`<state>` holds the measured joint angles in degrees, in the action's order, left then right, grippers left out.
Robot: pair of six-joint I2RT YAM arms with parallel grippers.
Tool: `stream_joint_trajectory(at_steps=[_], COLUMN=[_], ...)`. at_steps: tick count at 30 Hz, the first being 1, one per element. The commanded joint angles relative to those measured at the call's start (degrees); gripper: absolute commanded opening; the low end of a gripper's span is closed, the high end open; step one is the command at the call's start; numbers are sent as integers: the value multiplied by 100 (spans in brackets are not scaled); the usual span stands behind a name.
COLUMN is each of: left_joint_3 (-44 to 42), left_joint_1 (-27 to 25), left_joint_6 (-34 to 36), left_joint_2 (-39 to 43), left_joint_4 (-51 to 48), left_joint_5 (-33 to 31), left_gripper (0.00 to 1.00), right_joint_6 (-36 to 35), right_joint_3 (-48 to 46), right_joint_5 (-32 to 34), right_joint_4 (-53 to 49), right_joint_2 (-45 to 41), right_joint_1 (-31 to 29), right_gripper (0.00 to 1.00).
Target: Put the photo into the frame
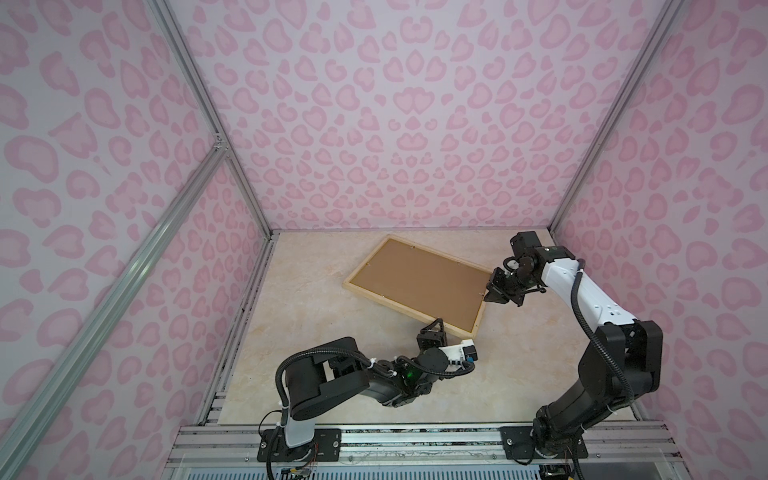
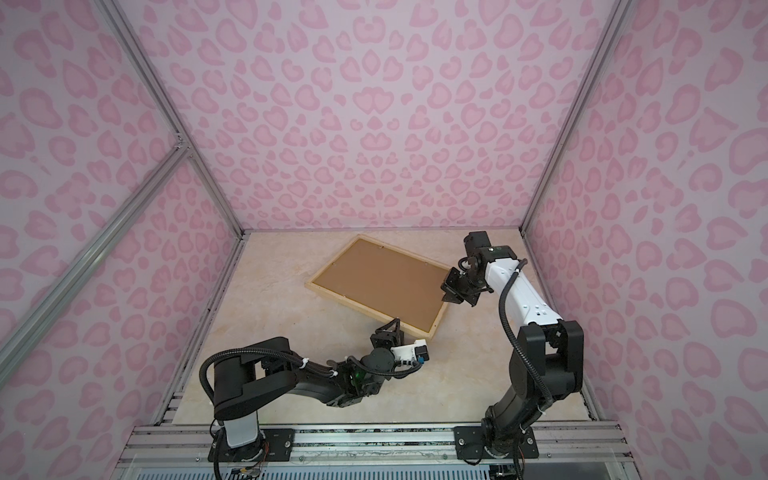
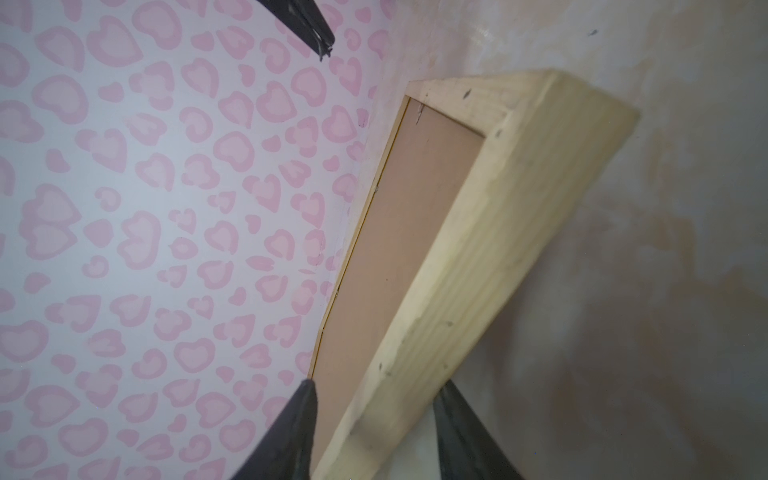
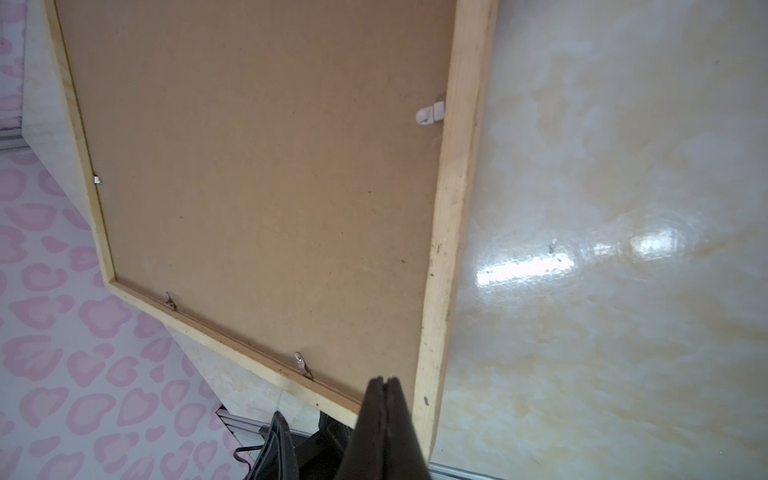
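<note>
Frame (image 1: pixel 408 310) first: I count one. It is a big rectangle made of four thin strips of pale wood with faint lines in it. It is tilted, with its near side raised off the table (image 1: pixel 311 332), back side up and turned a bit crooked. In both top views it is in the middle, a little to the right.

One brown board (image 1: pixel 419 282) sits inside it, flat and dull like cardboard, and fills the whole rectangle. In the right wrist view I count three little shiny metal tabs (image 4: pixel 301 361) and one small white clip (image 4: pixel 430 113). They all sit where the board meets the wood.

I see one table, smooth and shiny, cream with cloudy yellow marks like stone. Three walls (image 1: pixel 415 124) stand around it, pale with pink heart-shaped spots.

I count two arms, black and white. The left gripper (image 1: pixel 436 323) is at the frame's lowest corner, in the lower middle of both top views. Its two dark pointed fingers (image 3: pixel 291 432) are spread, one over the brown board and one outside the wood, with the strip between them. I cannot tell if they squeeze it.

The right gripper (image 1: pixel 489 298) is at the frame's right edge. Its two fingers (image 4: pixel 374 415) are pressed tight together with nothing between them. The tip is over the board's corner, just beside the wood. I cannot tell if it touches.
</note>
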<state>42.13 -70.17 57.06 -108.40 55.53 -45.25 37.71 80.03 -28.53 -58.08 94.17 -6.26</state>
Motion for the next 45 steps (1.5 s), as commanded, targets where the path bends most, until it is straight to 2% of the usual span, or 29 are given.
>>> stream_joint_trajectory(at_steps=[1, 5, 6, 8, 10, 12, 14, 15, 16, 18, 19, 20, 22, 23, 25, 26, 27, 32, 35, 38, 45], left_joint_3=[76, 124, 144, 172, 174, 156, 143, 131, 113, 85, 78, 76, 122, 149, 252, 313, 319, 66, -12, 85, 340], left_joint_1=[55, 91, 91, 91, 92, 111, 131, 145, 157, 179, 194, 218, 304, 391, 679, 882, 1027, 1073, 1067, 1067, 1067], left_joint_6=[196, 324, 310, 297, 305, 302, 239, 147, 23, -480, -791, -1236, -2283, -3047, -4372, -4839, -5034, -4667, -4658, -4740, -4629], left_joint_2=[-155, -271, -277, -277, -284, -289, -269, -209, -119, 221, 414, 660, 1256, 1653, 2444, 2793, 3055, 3609, 3842, 3864, 3570], left_joint_4=[920, 1203, 1178, 1111, 1099, 1096, 1132, 1105, 1041, 711, 495, 202, -694, -1311, -2710, -3322, -3626, -3890, -3944, -3956, -3844], left_joint_5=[-308, -432, -406, -365, -346, -347, -401, -430, -453, -477, -468, -458, -367, -138, 734, 1393, 1758, 1267, 1370, 1498, 1526], left_gripper=[48, 45, 45, 44, 43, 43, 46, 51, 57, 79, 92, 96, 96, 96, 97, 97, 97, 97, 97, 97, 97], right_joint_6=[-95, -229, -268, -294, -288, -281, -345, -413, -432, -445, -449, -418, -247, -165, -44, 12, 70, 303, 412, 464, 657], right_joint_3=[-47, -86, -114, -253, -551, -965, -1290, -1407, -1455, -1268, -1159, -1093, -1037, -957, -631, -451, -324, -53, -83, -63, -218], right_joint_5=[-3, 192, 276, 420, 318, -110, -339, -142, 187, 1052, 1219, 1274, 1332, 1361, 1522, 1635, 1682, 1721, 1612, 1674, 1908], right_joint_4=[25, 19, 29, 150, 442, 955, 1372, 1521, 1553, 1234, 1098, 1076, 1187, 1207, 1093, 1024, 1001, 1109, 1224, 1204, 1191], right_joint_2=[33, -24, -58, -179, -319, -451, -562, -612, -608, -317, -121, 78, 374, 570, 1003, 1210, 1372, 1883, 2063, 2154, 1990], right_joint_1=[2, 36, 56, 108, 217, 373, 508, 531, 537, 550, 543, 510, 388, 283, 55, -57, -141, -412, -485, -556, -650], right_gripper=[0, 0, 9, 37, 56, 67, 73, 78, 78, 71, 69, 66, 64, 63, 61, 61, 61, 53, 45, 30, 7])
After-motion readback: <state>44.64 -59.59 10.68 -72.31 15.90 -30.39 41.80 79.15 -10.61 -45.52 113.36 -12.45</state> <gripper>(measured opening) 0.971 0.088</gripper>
